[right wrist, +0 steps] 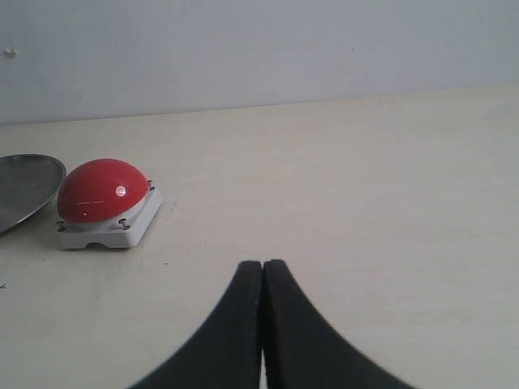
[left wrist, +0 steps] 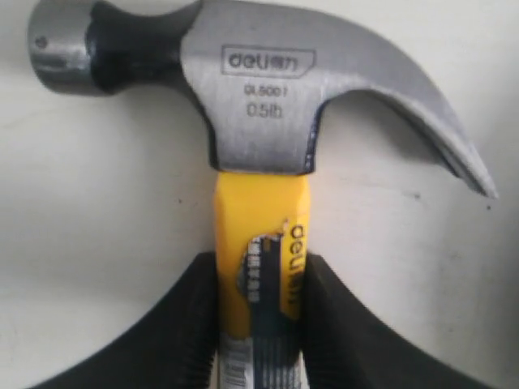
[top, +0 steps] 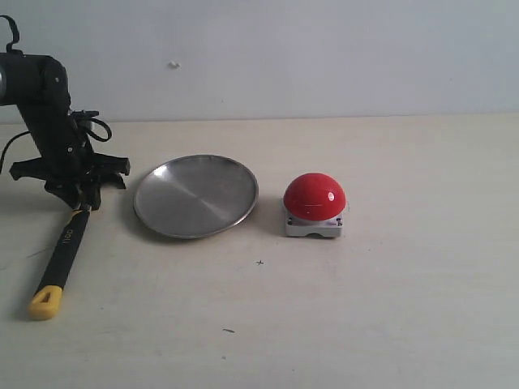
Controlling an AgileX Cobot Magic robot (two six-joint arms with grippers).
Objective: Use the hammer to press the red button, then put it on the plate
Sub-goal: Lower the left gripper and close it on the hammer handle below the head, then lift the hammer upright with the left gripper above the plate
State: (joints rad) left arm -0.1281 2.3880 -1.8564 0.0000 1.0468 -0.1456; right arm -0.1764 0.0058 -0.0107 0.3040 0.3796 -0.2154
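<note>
The hammer (top: pixel 65 250) lies on the table at the left, its yellow end pointing toward the front edge. My left gripper (top: pixel 81 193) covers the head end from above. In the left wrist view the silver metal head (left wrist: pixel 259 105) shows, and both black fingers (left wrist: pixel 195 316) press the sides of the yellow handle neck, so my left gripper (left wrist: pixel 259 271) is shut on it. The silver plate (top: pixel 196 195) sits just right of the hammer. The red button (top: pixel 314 196) stands right of the plate. My right gripper (right wrist: pixel 263 267) is shut with nothing in it, away from the red button (right wrist: pixel 101 190).
A bare pale tabletop (top: pixel 389 308) stretches in front of and to the right of the button. A plain wall (top: pixel 324 49) rises behind the table. The right arm does not show in the exterior view. The plate's rim (right wrist: pixel 24 182) shows at the edge of the right wrist view.
</note>
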